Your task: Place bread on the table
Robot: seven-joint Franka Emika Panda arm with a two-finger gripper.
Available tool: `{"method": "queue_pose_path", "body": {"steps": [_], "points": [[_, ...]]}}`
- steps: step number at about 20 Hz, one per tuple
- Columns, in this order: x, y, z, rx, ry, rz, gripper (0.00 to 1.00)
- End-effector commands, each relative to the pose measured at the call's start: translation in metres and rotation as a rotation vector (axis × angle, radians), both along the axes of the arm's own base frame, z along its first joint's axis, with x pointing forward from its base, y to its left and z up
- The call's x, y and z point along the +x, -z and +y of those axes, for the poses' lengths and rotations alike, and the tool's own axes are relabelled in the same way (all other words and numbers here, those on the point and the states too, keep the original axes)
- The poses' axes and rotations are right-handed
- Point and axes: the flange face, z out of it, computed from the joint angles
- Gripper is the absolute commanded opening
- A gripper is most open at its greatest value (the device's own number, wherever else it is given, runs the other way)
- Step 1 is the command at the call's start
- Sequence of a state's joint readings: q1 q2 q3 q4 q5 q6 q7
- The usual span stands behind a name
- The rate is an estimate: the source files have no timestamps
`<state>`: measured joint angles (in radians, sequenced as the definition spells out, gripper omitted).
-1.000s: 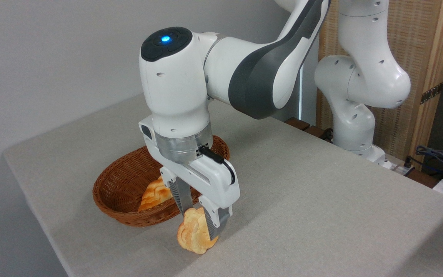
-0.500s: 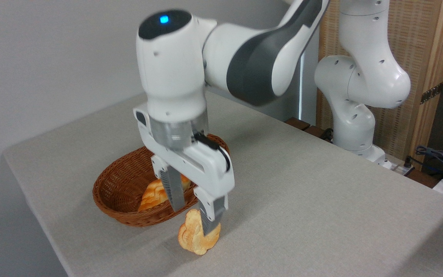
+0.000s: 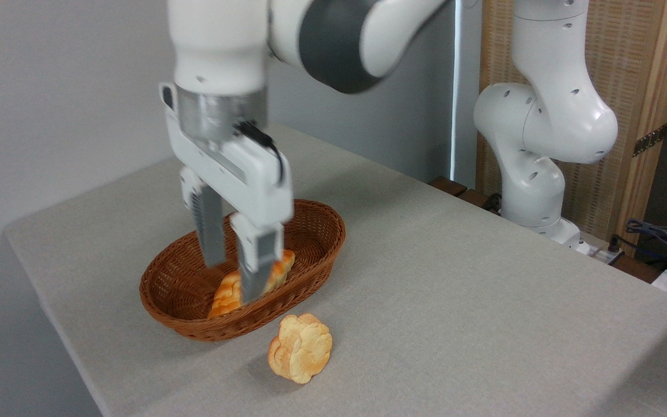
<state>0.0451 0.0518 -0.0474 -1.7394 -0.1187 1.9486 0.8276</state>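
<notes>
While jaws hang released, basket (image 3: 310, 231) holds braided loaf (image 3: 226, 298), bread (image 3: 300, 355) on table (image 3: 455, 301)

Table (image 3: 455, 301) matt grey cloth; basket (image 3: 310, 278) woven wicker; bread (image 3: 300, 356) possibly glossy.

Setting, as I read it from my station: a robotics lab or test room, not a home. Evidence: white Franka arm (image 3: 542, 133) bolted at the far edge of the table (image 3: 455, 289), which is draped in plain grey cloth. Behind the arm's base, a wood-framed woven screen (image 3: 629, 87). Right of the base, loose cables and a power strip (image 3: 658, 237). Left of the arm, a bare pale wall (image 3: 50, 87). On the cloth, staged props only: wicker basket (image 3: 304, 231), toy-like bread (image 3: 300, 355).
</notes>
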Motion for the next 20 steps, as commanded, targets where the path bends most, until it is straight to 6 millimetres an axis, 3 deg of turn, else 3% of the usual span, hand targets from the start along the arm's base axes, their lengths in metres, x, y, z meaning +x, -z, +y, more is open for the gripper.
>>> {"method": "queue_pose_path", "body": {"steps": [1, 8, 20], "points": [[0.001, -0.01, -0.032, -0.017, -0.057, 0.007, 1.0], [0.001, -0.009, -0.044, 0.079, -0.122, 0.004, 1.0], [0.001, -0.012, -0.035, 0.071, -0.137, 0.004, 1.0]]}}
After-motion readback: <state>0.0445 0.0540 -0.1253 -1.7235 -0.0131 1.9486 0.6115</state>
